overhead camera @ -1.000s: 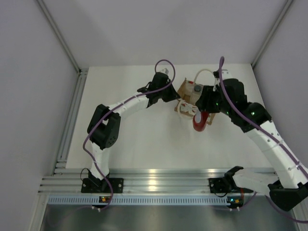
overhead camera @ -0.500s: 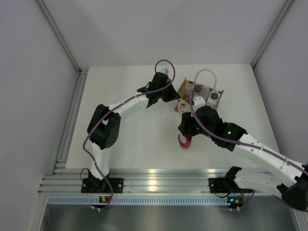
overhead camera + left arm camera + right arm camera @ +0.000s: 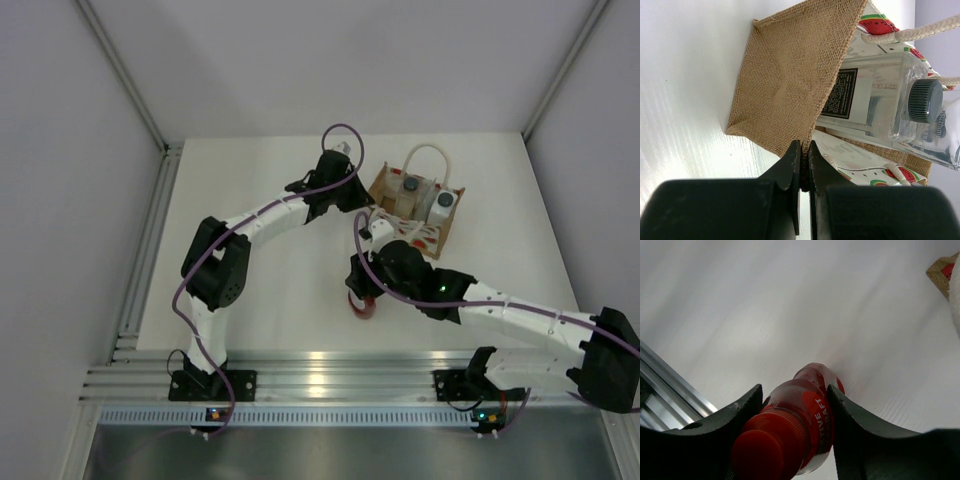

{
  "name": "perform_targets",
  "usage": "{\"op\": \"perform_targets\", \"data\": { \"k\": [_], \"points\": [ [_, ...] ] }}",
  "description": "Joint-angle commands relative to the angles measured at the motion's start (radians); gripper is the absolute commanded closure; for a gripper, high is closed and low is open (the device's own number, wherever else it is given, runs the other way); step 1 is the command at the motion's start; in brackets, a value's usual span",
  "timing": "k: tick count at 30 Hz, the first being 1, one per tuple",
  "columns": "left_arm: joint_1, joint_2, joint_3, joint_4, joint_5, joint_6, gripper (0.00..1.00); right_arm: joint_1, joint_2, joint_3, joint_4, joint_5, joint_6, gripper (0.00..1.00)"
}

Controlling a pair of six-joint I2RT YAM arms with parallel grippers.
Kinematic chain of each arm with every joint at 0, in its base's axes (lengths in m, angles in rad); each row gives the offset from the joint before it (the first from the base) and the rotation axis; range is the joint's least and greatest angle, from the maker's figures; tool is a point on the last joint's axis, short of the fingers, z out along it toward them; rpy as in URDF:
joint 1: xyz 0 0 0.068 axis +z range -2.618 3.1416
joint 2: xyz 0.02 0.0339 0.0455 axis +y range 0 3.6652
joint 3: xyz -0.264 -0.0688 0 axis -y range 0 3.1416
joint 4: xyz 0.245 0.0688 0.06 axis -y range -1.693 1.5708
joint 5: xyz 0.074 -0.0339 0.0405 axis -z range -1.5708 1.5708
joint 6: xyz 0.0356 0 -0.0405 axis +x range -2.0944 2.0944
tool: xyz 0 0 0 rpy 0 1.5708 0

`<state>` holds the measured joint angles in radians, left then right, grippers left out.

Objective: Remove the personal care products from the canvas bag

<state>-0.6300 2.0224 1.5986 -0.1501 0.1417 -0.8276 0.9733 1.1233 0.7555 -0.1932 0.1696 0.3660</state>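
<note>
Right gripper (image 3: 794, 407) is clamped round the red bottle (image 3: 812, 402), cap toward the wrist camera. The bottle is out over the table (image 3: 290, 290), on the near side of the bag (image 3: 386, 186) and well apart from it; touching down or not, can't tell. Left gripper (image 3: 801, 167) is pinched tight on the bag's burlap rim, left side. Two whitish bottles (image 3: 441, 208) sit inside the bag, dark caps up.

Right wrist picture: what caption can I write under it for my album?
Right gripper clamped on a red bottle, with the white table behind it.
</note>
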Motion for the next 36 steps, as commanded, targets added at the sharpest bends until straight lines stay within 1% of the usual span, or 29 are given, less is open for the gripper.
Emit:
{"op": "perform_targets", "data": {
  "k": [1, 2, 4, 6, 7, 10, 13, 15, 20, 24, 25, 27, 28, 30, 31, 33, 34, 36],
  "points": [
    [0.016, -0.051, 0.027, 0.02, -0.008, 0.008, 1.0, 0.018, -0.016, 0.016, 0.216, 0.013, -0.015, 0.89],
    [0.016, -0.051, 0.029, 0.02, -0.007, 0.008, 1.0, 0.018, -0.019, 0.015, 0.218, 0.013, -0.012, 0.85],
    [0.016, -0.051, 0.027, 0.021, -0.005, 0.005, 1.0, 0.018, -0.019, 0.01, 0.218, 0.013, -0.012, 0.82],
    [0.015, -0.05, 0.03, 0.021, -0.004, 0.004, 1.0, 0.018, -0.014, 0.007, 0.218, 0.011, -0.012, 0.76],
    [0.015, -0.05, 0.031, 0.02, -0.002, 0.002, 1.0, 0.018, -0.013, 0.004, 0.216, 0.01, -0.012, 0.61],
    [0.016, -0.05, 0.031, 0.02, 0.001, 0.002, 1.0, 0.018, -0.011, 0.005, 0.209, 0.01, -0.007, 0.36],
    [0.015, -0.051, 0.027, 0.021, 0.001, 0.004, 1.0, 0.018, -0.019, 0.013, 0.196, 0.014, -0.013, 0.3],
    [0.015, -0.051, 0.024, 0.021, 0.002, 0.004, 1.0, 0.019, -0.022, 0.019, 0.193, 0.021, -0.024, 0.29],
    [0.016, -0.051, 0.023, 0.021, 0.007, 0.001, 1.0, 0.016, -0.06, 0.051, 0.12, 0.057, -0.038, 0.26],
    [0.016, -0.053, 0.024, 0.021, 0.01, 0.004, 1.0, 0.015, -0.128, 0.093, 0.034, 0.119, -0.05, 0.19],
    [0.016, -0.053, 0.024, 0.02, 0.009, 0.004, 1.0, 0.002, -0.146, 0.117, 0.011, 0.145, -0.052, 0.12],
    [0.015, -0.054, 0.024, 0.02, 0.012, 0.005, 1.0, -0.018, -0.155, 0.152, -0.049, 0.182, -0.053, 0.1],
    [0.016, -0.056, 0.026, 0.02, 0.012, 0.005, 1.0, -0.054, -0.157, 0.188, -0.113, 0.209, -0.049, 0.08],
    [0.016, -0.056, 0.026, 0.021, 0.016, 0.002, 1.0, -0.103, -0.157, 0.215, -0.164, 0.211, -0.026, 0.07],
    [0.015, -0.056, 0.029, 0.021, 0.018, -0.001, 1.0, -0.164, -0.157, 0.238, -0.205, 0.202, -0.01, 0.04],
    [0.015, -0.056, 0.027, 0.021, 0.016, -0.001, 1.0, -0.232, -0.149, 0.26, -0.239, 0.176, 0.034, 0.03],
    [0.016, -0.057, 0.029, 0.021, 0.019, -0.001, 1.0, -0.301, -0.139, 0.278, -0.255, 0.166, 0.057, 0.01],
    [0.016, -0.053, 0.037, 0.021, 0.024, 0.001, 1.0, -0.361, -0.122, 0.3, -0.285, 0.165, 0.099, 0.01]
  ]
}}
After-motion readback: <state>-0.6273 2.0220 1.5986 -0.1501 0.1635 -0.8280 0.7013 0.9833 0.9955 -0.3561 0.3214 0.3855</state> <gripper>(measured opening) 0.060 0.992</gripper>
